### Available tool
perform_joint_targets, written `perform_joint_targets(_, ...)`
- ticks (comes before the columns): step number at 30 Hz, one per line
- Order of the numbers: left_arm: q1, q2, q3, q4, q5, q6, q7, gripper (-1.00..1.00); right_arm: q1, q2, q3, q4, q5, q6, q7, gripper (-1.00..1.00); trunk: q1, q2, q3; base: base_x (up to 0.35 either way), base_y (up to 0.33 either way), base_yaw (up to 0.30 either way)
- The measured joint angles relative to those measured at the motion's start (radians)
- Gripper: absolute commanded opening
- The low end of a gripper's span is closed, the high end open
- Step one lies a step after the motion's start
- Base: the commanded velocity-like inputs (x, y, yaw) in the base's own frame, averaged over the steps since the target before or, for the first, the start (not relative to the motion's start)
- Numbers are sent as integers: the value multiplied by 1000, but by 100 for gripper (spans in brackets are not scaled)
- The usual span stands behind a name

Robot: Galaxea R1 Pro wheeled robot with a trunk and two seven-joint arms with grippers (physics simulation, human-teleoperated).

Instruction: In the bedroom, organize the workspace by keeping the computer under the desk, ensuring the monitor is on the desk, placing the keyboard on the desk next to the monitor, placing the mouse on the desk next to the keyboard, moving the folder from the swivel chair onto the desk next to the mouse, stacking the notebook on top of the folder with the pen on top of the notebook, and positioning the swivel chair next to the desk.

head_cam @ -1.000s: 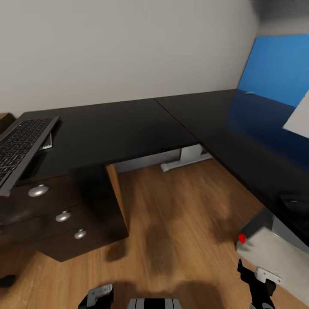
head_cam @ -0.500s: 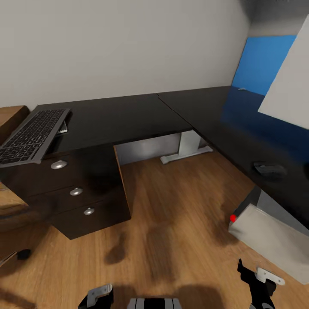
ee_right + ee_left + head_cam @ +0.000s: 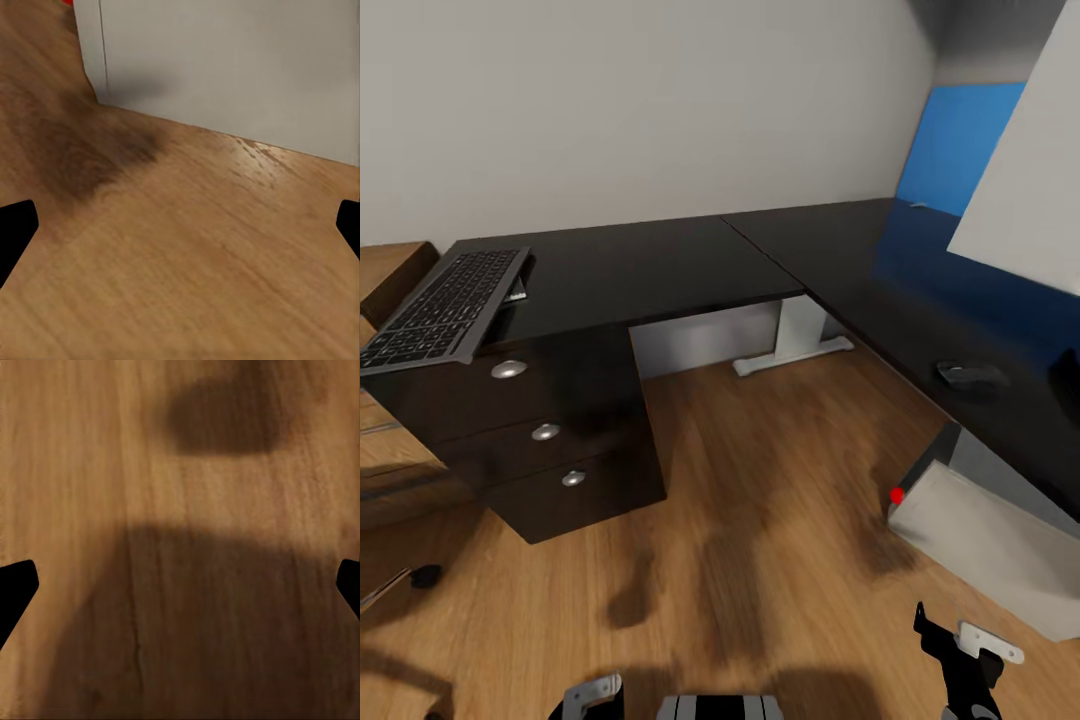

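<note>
Your keyboard (image 3: 445, 305) lies tilted over the desk (image 3: 660, 265) corner above the drawers; the mouse (image 3: 970, 375) sits on the desk's right wing. Both claws, left (image 3: 180, 585) and right (image 3: 180, 225), hang spread apart over the floor (image 3: 760, 500).

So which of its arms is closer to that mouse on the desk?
The right. The mouse sits on the desk edge on the robot's right side, above the right gripper. The left gripper hangs low on the far side.
</note>
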Motion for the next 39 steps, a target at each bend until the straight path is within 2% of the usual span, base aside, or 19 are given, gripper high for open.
perform_joint_targets(11, 0, 1, 5, 20, 0, -2, 1, 100, 0, 2, 4, -2, 0, 0, 1, 100, -5, 3, 42, -3, 0, 0)
perform_joint_targets(26, 0, 3, 4, 35, 1, -2, -1, 100, 0, 18, 6, 2, 3, 1, 3, 100, -12, 6, 100, 0, 0, 0)
perform_joint_targets(39, 0, 3, 3, 45, 1, -2, -3, 100, 0, 48, 6, 1, 22, 1, 2, 100, -18, 9, 151, 0, 0, 0)
